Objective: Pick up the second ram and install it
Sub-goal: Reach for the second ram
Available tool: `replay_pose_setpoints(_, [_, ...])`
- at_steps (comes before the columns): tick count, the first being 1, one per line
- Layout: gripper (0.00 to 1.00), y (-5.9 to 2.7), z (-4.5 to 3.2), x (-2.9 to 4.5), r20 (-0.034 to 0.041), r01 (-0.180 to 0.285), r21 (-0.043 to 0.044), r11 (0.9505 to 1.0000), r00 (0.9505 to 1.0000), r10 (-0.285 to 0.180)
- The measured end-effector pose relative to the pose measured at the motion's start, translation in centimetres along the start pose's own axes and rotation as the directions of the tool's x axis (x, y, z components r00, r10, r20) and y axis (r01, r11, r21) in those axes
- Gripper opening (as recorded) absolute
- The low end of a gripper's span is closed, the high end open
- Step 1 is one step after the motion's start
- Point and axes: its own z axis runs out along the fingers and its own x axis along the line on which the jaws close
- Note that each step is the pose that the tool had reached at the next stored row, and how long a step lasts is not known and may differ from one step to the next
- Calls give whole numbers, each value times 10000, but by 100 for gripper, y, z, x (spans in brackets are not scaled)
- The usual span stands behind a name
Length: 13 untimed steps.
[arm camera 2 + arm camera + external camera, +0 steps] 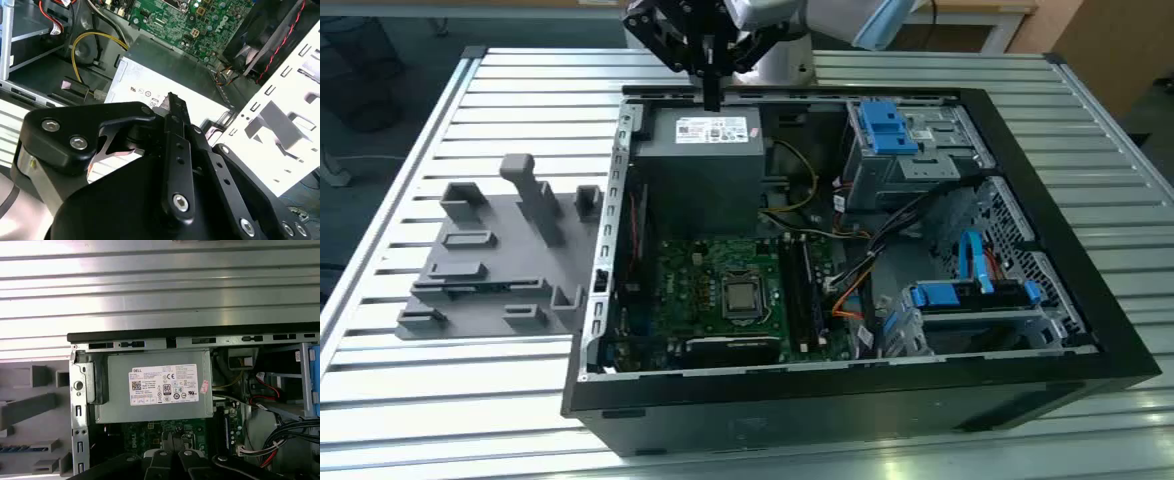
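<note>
Above the power supply [700, 135] at one end of the case [854, 400], we find the gripper [711, 98], fingers together. The second ram [17, 448] sits in the grey holder [480, 260] beside the case.

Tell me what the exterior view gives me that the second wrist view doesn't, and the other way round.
Exterior view adds: the whole of the grey holder standing beside the case on the exterior view's left, and the case's whole outline. Second wrist view adds: a black fan with red and black wires, seen close. Both share: the hand above the power supply, with the motherboard next to that supply.
</note>
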Motion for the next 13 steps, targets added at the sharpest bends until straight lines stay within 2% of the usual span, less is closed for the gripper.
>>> replay_pose_setpoints(9, [11, 0, 0, 3, 0, -1, 0, 10000, 10000, 1])
replay_pose_setpoints(13, [11, -3, -1, 32, 0, -1, 0, 10000, 10000, 1])
